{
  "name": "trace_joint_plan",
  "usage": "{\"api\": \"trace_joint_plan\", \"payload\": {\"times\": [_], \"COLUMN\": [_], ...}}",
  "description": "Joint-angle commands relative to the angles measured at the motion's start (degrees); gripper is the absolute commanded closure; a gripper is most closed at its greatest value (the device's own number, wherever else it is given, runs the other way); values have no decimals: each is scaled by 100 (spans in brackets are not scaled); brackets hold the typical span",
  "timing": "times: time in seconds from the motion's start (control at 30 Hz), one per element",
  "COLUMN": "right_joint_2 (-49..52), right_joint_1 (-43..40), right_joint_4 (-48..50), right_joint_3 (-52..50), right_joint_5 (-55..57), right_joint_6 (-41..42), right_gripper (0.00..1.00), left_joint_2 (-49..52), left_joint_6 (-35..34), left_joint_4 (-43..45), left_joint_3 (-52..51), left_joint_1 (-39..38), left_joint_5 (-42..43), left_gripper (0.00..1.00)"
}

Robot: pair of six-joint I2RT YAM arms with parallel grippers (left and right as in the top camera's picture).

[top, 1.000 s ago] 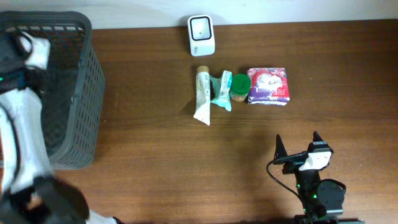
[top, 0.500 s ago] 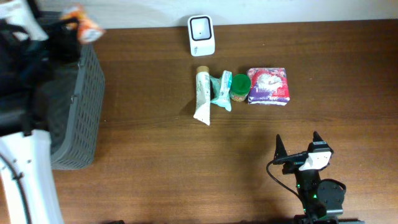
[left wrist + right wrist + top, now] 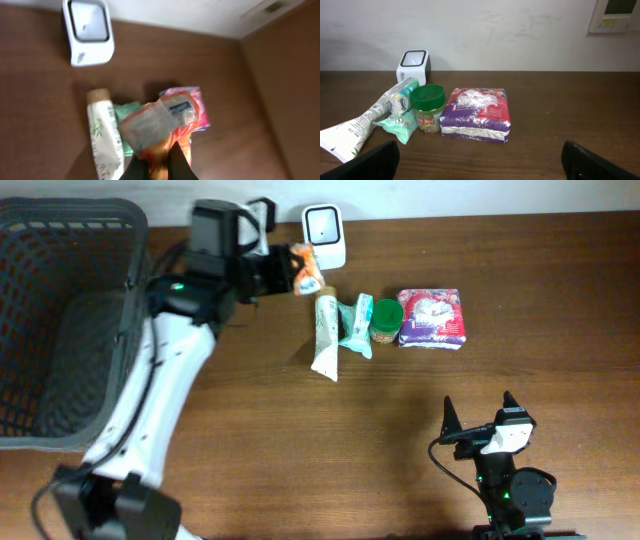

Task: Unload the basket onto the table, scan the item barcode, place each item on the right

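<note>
so the biggest thing here is the brown wooden desk [image 3: 300, 440], and the left end of it is taken up by a big grey mesh basket [image 3: 130, 330]. The left arm [image 3: 160, 390], white with a black wrist section, stretches from the near left corner diagonally up towards the back of the desk

the left hand [image 3: 285, 272] is clenched on an orange snack packet [image 3: 306, 270]. That packet is the item to scan, and in the overhead view it sits just beside the lower left corner of the white scanner [image 3: 324, 236], above the top of the tube. From the left wrist cam the packet [image 3: 155, 122] is pinched at its bottom edge, with a clear part and a little blue label facing up

the right hand [image 3: 478, 418] is parked at the near right of the desk, well apart from everything, fingers spread wide with nothing in them

the rest is a row in the middle of the desk: a purple packet [image 3: 432, 318] at the right end, a white tube [image 3: 325, 332] with a tan cap at the left end, and between them a small teal packet [image 3: 356, 328] and a green-lidded jar [image 3: 386, 320], jar right up against the purple packet
</note>
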Motion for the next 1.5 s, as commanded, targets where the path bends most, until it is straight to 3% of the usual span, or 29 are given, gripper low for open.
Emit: {"api": "trace_joint_plan", "payload": {"times": [0.0,0.23,0.43,0.6,0.67,0.73,0.83,0.97,1.07,1.2,1.4,1.47], "right_joint_2": [-22,-22,-22,-22,-22,-22,-22,-22,-22,-22,-22,-22], "right_joint_1": [42,42,42,42,42,42,42,42,42,42,42,42], "right_joint_4": [-13,-13,-13,-13,-13,-13,-13,-13,-13,-13,-13,-13], "right_joint_3": [-48,-48,-48,-48,-48,-48,-48,-48,-48,-48,-48,-48], "right_joint_5": [46,46,46,46,46,46,46,46,46,46,46,46], "right_joint_6": [24,24,22,24,22,22,22,22,22,22,22,22], "right_gripper": [1,1,1,1,1,1,1,1,1,1,1,1], "left_joint_2": [439,1272,1875,2063,2070,2070,2068,2048,1838,1279,-170,-695], "left_joint_6": [-68,-68,-68,-68,-68,-68,-66,-37,0,31,688,975], "left_joint_4": [50,267,389,433,496,597,758,807,656,372,-361,-686], "left_joint_3": [4,4,4,4,4,4,13,127,219,236,236,236], "left_joint_1": [-354,-787,-892,-914,-929,-960,-992,-984,-944,-754,-278,-72], "left_joint_5": [-634,-1209,-1281,-1281,-1270,-1182,-988,-699,-411,-369,-372,-376], "left_gripper": [99,100,93,72,69,58,51,50,47,34,11,8]}}
